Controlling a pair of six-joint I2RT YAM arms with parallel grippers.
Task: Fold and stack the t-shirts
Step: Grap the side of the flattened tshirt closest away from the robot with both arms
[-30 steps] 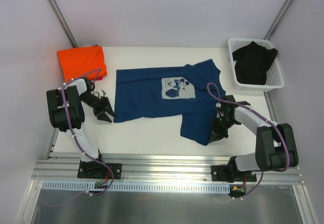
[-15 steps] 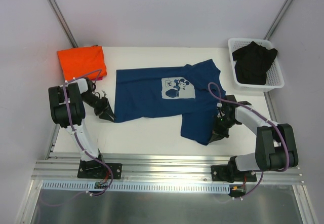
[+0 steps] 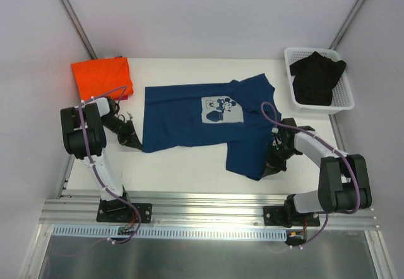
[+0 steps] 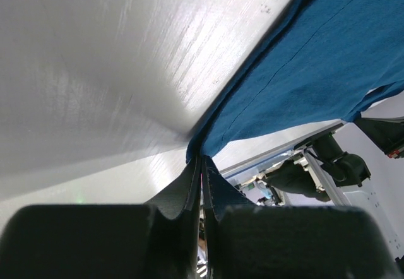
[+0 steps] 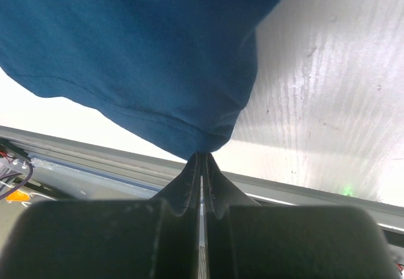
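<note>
While outspread, navy t-shirt (image 3: 183, 118) in jaws

Left arm (image 3: 82, 137), right arm (image 3: 341, 181): white links, black joint housings, black base plates (image 3: 123, 211). Purple cable (image 3: 107, 91) loops along each arm. Left gripper (image 4: 201, 160), right gripper (image 5: 202, 156): matte black fingers (image 4: 178, 192) tapering to thin tips.

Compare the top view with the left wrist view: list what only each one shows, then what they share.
Only the top view: the orange shirt, the basket holding black cloth, and the print on the navy shirt. Only the left wrist view: the navy shirt's corner up close, pinched in the shut left tool. Both: the navy shirt, the left tool and the white table.
</note>
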